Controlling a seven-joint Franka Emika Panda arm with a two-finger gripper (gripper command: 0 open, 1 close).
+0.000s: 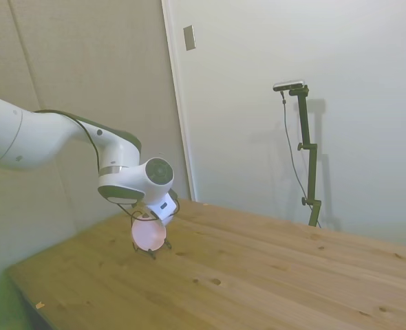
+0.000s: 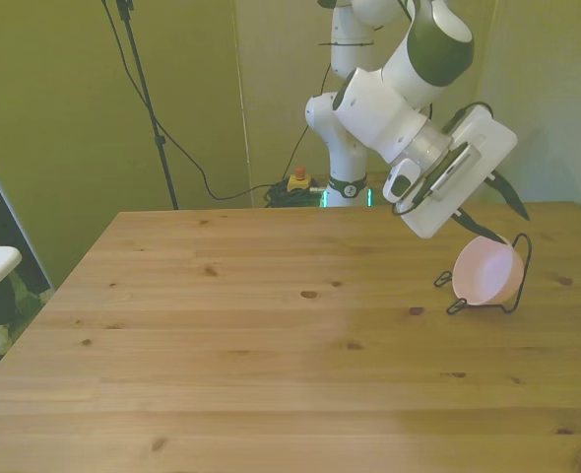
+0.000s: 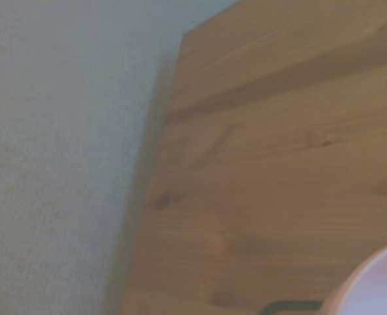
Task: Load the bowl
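Bare wooden table [image 2: 271,374] fills the near ground before you; take the wire rack [image 2: 512,286] at its edge on the front view's right as your landmark. Your pink bowl [image 2: 487,271] sits in that rack, tipped on its side, its open side facing the front camera, and you can see inside it. Your gripper [image 2: 495,219] hangs just above the rack, fingers reaching the bowl's upper rim; you cannot tell whether they pinch it or stand open.
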